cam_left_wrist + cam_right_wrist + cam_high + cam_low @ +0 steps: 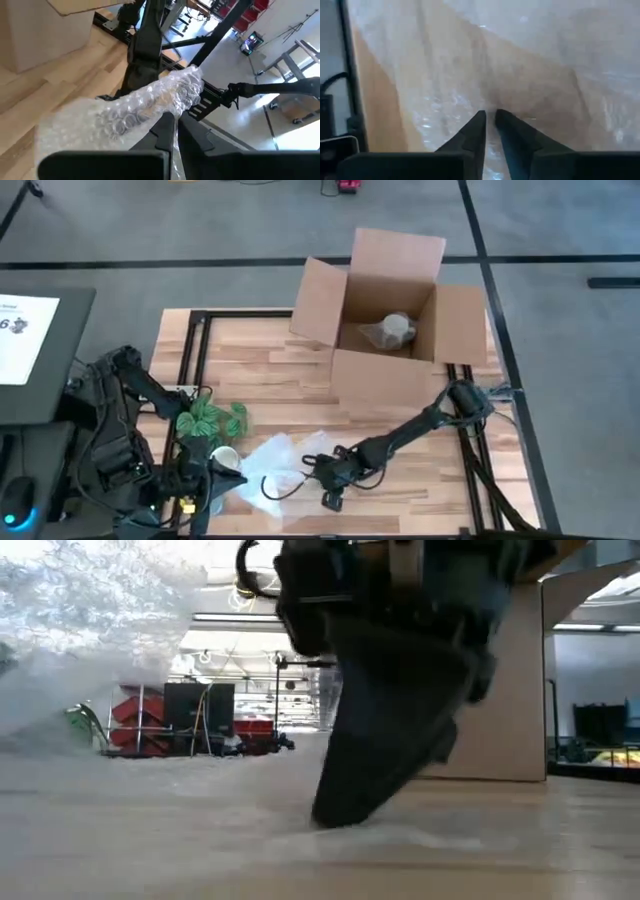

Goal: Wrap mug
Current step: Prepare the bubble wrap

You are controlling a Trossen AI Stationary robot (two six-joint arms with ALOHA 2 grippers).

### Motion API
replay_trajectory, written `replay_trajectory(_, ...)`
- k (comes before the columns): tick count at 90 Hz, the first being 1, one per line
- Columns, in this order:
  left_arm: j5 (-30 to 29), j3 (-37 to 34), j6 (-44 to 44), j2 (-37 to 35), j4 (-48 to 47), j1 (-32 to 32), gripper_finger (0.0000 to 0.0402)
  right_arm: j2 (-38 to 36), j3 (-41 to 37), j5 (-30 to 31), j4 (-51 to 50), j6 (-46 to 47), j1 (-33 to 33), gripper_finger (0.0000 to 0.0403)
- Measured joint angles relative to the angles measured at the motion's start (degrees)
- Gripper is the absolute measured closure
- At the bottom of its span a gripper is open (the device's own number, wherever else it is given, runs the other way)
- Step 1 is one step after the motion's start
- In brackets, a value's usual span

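Mug [224, 457] beside bubble wrap [275, 465] at near table edge; left tool [172, 132] clamping wrap; right tool [490, 131] nearly closed on wrap

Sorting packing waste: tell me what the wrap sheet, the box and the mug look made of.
Wrap sheet: clear plastic bubble wrap, glossy, with visible round bubbles. Box: brown corrugated-looking cardboard, matte, with folded flaps. Mug: probably glazed ceramic, smooth cream-white, though too small to be sure.

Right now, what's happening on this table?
Both arms are working a sheet of bubble wrap at the table's near edge. The left gripper is pinching a bunched edge of it, beside the mug. The right gripper presses down on the sheet, fingers nearly together. The mug is not yet wrapped.
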Motion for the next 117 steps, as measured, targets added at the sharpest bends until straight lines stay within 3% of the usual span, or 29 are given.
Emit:
replay_trajectory(22, -5.56, 0.00, 3.42, 0.00, -1.88, 1.46, 0.0402, -5.83, -0.41, 0.44, -28.08, 12.70, 5.82, 0.0399)
replay_trajectory(35, -7.71, 0.00, 3.18, -0.01, -7.99, 4.20, 0.0402, -8.28, -0.28, 0.90, -33.91, 22.49, 12.02, 0.0400)
replay_trajectory(56, -8.86, -3.60, -4.15, 0.11, -20.87, 11.84, 0.0402, -8.42, -0.28, 1.22, -32.96, 37.66, 19.80, 0.0402)
replay_trajectory(80, -4.22, -15.77, -34.80, -0.32, -33.91, 18.61, 0.0394, -8.82, 0.30, 0.21, -30.66, 44.07, 23.77, 0.0402)
replay_trajectory(95, -0.92, -21.83, -44.04, -4.96, -33.84, 20.86, 0.0345, -11.69, 1.87, 0.38, -30.26, 42.33, 25.11, 0.0402)
replay_trajectory(117, 4.23, -25.33, -41.39, -12.61, -33.86, 25.46, 0.0256, -17.96, 2.14, 4.41, -30.71, 35.40, 24.07, 0.0402)
